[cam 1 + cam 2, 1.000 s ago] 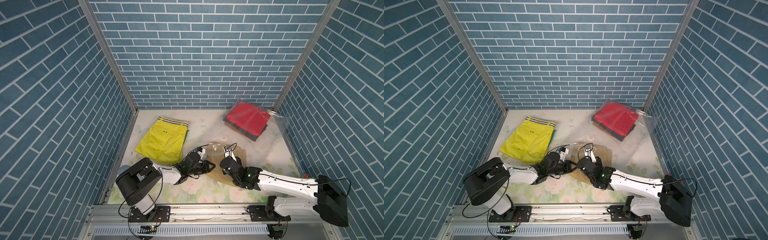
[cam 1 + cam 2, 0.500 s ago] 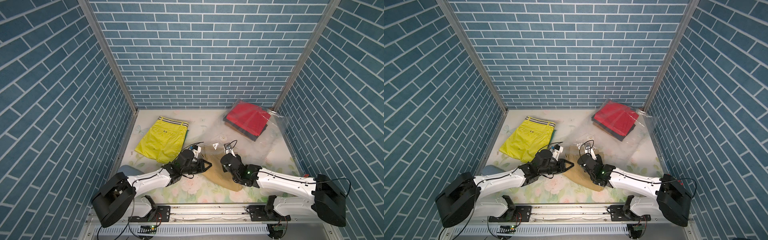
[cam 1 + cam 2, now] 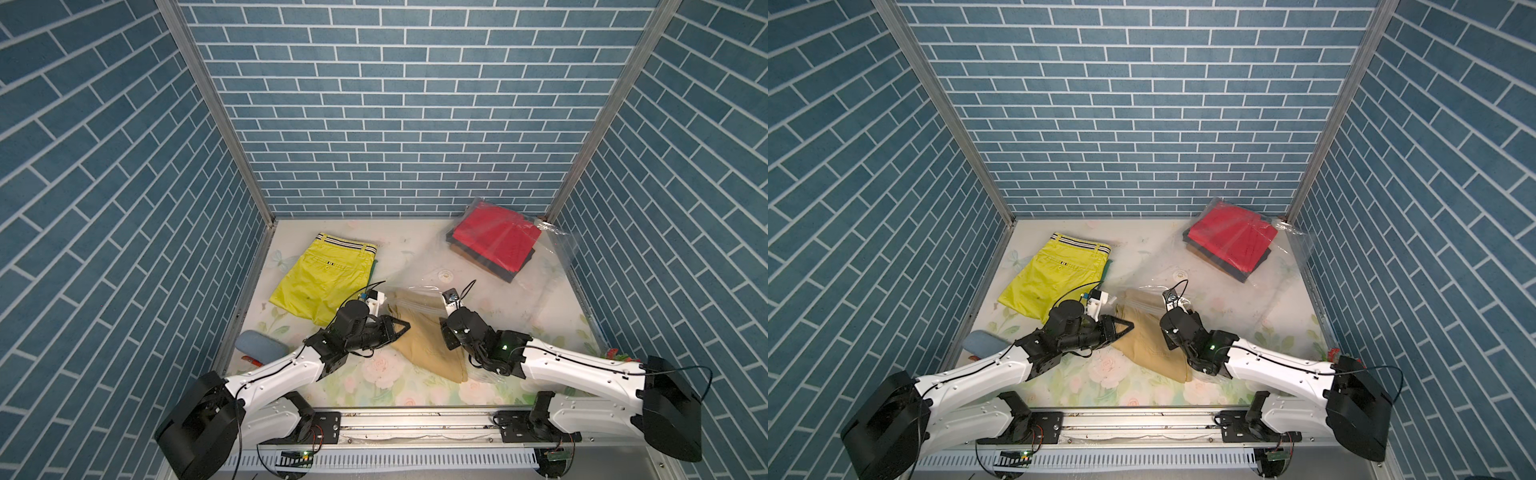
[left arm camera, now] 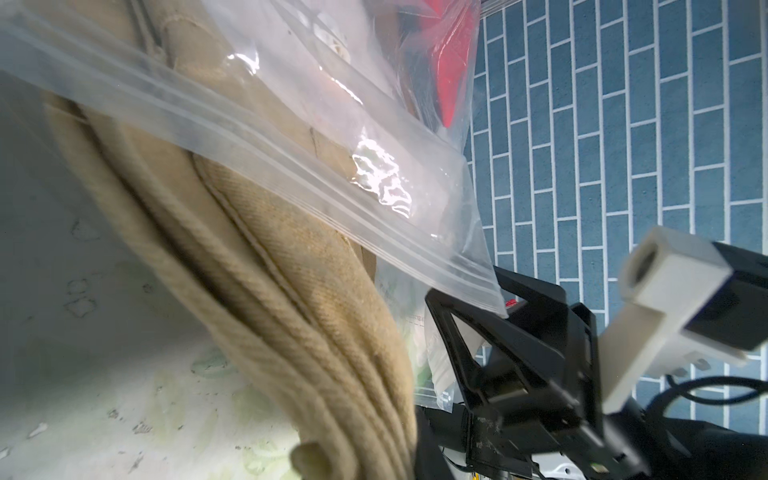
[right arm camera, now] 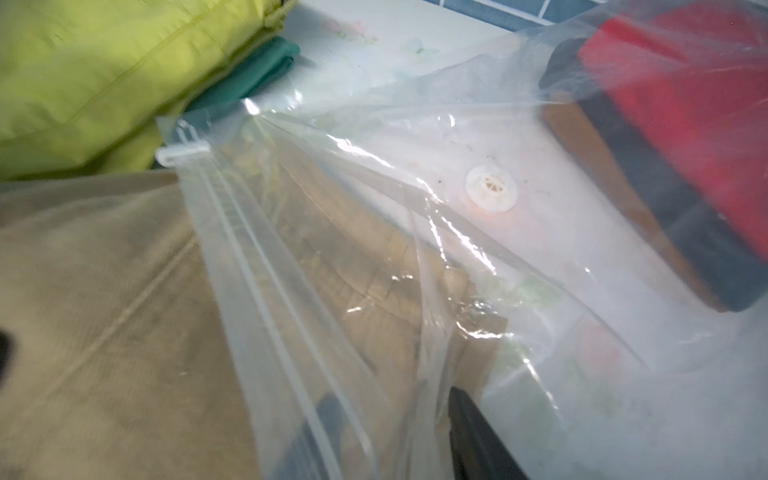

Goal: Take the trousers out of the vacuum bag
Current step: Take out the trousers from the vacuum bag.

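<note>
Findings are placed relative to the folded beige cloth trousers (image 3: 424, 340), which lie near the front of the floral-printed counter (image 3: 374, 386), between the two arms.

Well to the left of the beige trousers, a grey-blue oblong pad (image 3: 259, 349) sits at the counter's edge. Behind and to their left lie bright yellow folded trousers with a striped waistband (image 3: 320, 278), outside any bag. They rest on a green folded garment (image 5: 257, 70), of which only one edge shows.

The left tool (image 3: 401, 326) meets the left edge of the beige trousers. We judge its jaws to be drawn narrowly together on that cloth, which bunches toward it in the left wrist view.

The rear part of the beige trousers sits under the zip-seal strip (image 4: 249, 137) of the large crinkly transparent vacuum bag (image 3: 540, 274). Their front part lies bare on the counter.

The right tool (image 5: 392, 403) stands at the right edge of the beige trousers. Its jaws are spread, and the bag's film is draped over them.

Behind and to the right of the beige trousers, inside the bag, we note the round white valve (image 3: 444, 274). Farther back are red folded trousers (image 3: 494, 241), stacked on a black garment (image 3: 505, 274).
</note>
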Tool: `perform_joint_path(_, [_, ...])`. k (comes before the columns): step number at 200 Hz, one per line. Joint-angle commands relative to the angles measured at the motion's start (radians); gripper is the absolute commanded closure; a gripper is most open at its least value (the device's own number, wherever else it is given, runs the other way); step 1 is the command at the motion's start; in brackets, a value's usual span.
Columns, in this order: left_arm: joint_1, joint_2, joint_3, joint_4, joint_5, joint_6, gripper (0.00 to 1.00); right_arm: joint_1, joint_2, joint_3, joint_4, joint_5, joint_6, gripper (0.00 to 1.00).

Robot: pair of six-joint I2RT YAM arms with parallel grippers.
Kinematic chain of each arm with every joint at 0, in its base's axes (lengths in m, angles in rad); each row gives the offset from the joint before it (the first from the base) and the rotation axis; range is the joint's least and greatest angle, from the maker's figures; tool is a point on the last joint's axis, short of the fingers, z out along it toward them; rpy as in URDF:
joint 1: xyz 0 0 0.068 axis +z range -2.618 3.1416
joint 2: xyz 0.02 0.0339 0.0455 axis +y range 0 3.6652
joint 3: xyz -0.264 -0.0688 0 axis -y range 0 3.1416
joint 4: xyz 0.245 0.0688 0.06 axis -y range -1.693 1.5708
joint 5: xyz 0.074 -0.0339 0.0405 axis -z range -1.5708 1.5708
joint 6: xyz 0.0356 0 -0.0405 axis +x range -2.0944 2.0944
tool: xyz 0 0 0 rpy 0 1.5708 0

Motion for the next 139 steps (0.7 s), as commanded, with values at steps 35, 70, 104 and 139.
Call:
perform_joint_path(35, [0.057,-0.030,0.012,0.029,-0.013,-0.007,1.00,0.149,-0.130,0.010,-0.124,-0.038,-0.005,0.33])
perform_joint_path(70, [0.097,-0.030,0.017,-0.013,-0.011,-0.004,1.00,0.251,-0.174,-0.001,-0.164,-0.019,0.014,0.32])
perform_joint_path(104, [0.110,-0.019,0.038,-0.040,-0.014,-0.002,1.00,0.326,-0.166,-0.022,-0.156,-0.007,0.028,0.32])
perform_joint_path(139, [0.115,-0.011,0.049,-0.058,-0.020,0.000,1.00,0.379,-0.084,-0.021,-0.115,0.010,0.036,0.34])
